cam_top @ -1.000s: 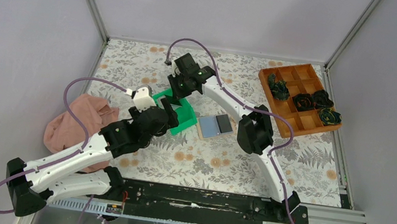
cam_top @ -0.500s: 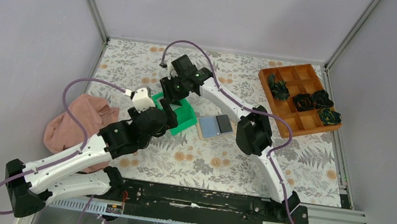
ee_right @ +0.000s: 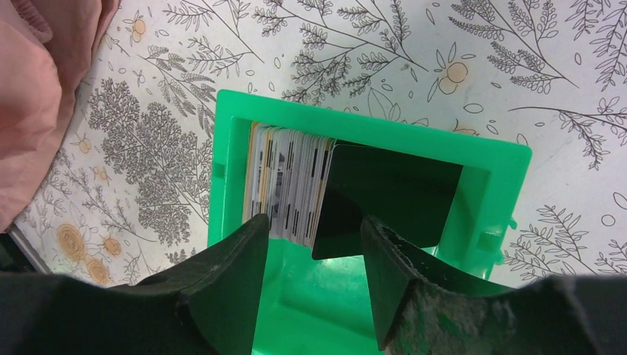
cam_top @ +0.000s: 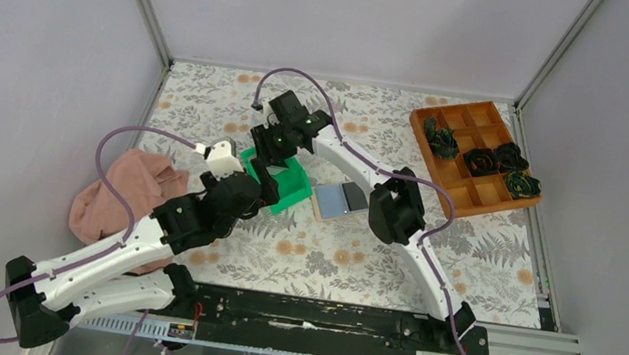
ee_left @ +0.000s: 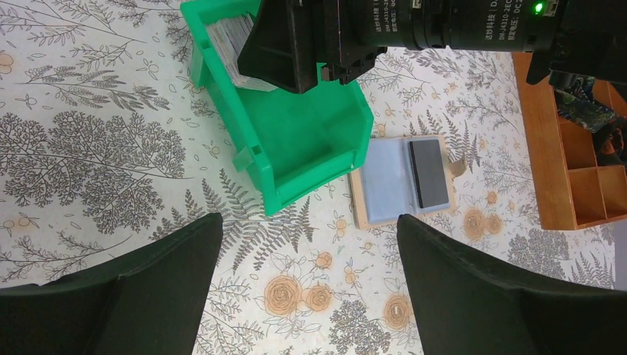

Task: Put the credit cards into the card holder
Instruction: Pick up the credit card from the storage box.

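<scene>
Straddling the credit cards [ee_right: 288,181] stacked upright in the green tray [ee_right: 503,159], the right gripper [ee_right: 312,225] stands spread and empty, while one card [ee_left: 430,172] already lies in the open card holder [ee_left: 388,181] just beside the tray, leaving most to move.
</scene>
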